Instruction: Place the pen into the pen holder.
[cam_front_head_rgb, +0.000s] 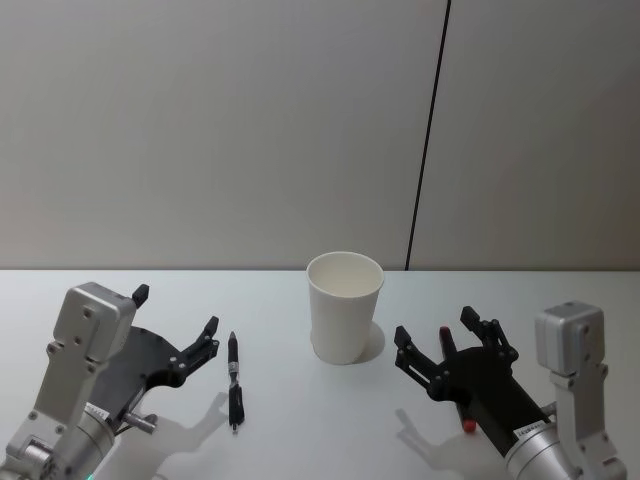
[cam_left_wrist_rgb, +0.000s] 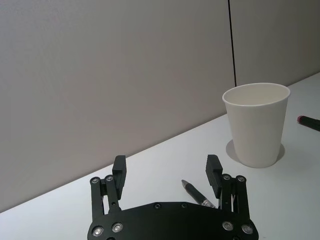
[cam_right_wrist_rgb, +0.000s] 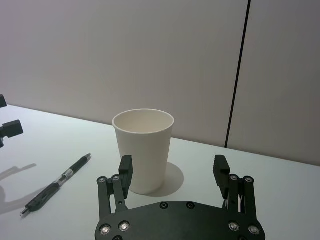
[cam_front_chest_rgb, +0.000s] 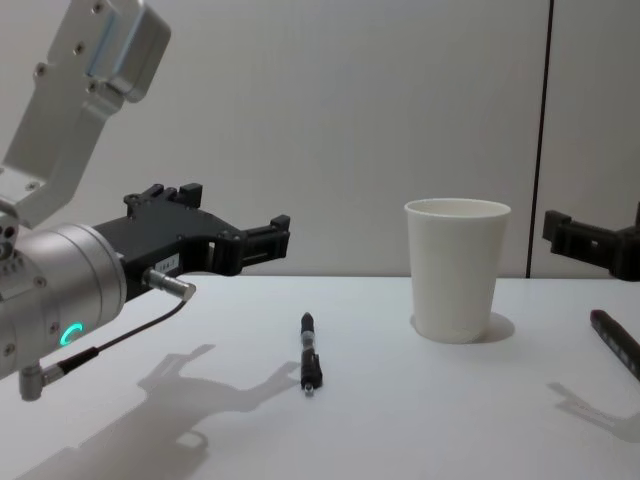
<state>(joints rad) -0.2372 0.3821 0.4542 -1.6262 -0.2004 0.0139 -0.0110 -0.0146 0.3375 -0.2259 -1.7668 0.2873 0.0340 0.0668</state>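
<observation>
– Fingers (cam_left_wrist_rgb: 214, 169) of the left gripper (cam_front_head_rgb: 176, 310): how do they stand?
– Spread wide and empty, hovering above the surface (cam_front_head_rgb: 300, 435). The pen (cam_front_head_rgb: 235, 381) lies flat just beside them, at their 3 o'clock, running from 12 to 6.
– And the pen holder (cam_front_head_rgb: 344, 305)?
– Upright at the pen's 2 o'clock, apart from it. The right gripper (cam_front_head_rgb: 435, 326) hovers at its 4 o'clock, fingers also spread and empty, above a second pen (cam_front_chest_rgb: 615, 341) with a red end.
– How will the pen handle?
– Light, stiff, slim and smooth, I judge. It lies low and could roll or slip. I would pinch across the barrel near its middle. The pen holder is a paper cup and looks easy to tip, so drop the pen in without nudging the rim.
– Any writing?
– The pen holder is plain. The pen's pale band and the sticker (cam_front_head_rgb: 529, 431) on the right arm are too small to read.
</observation>
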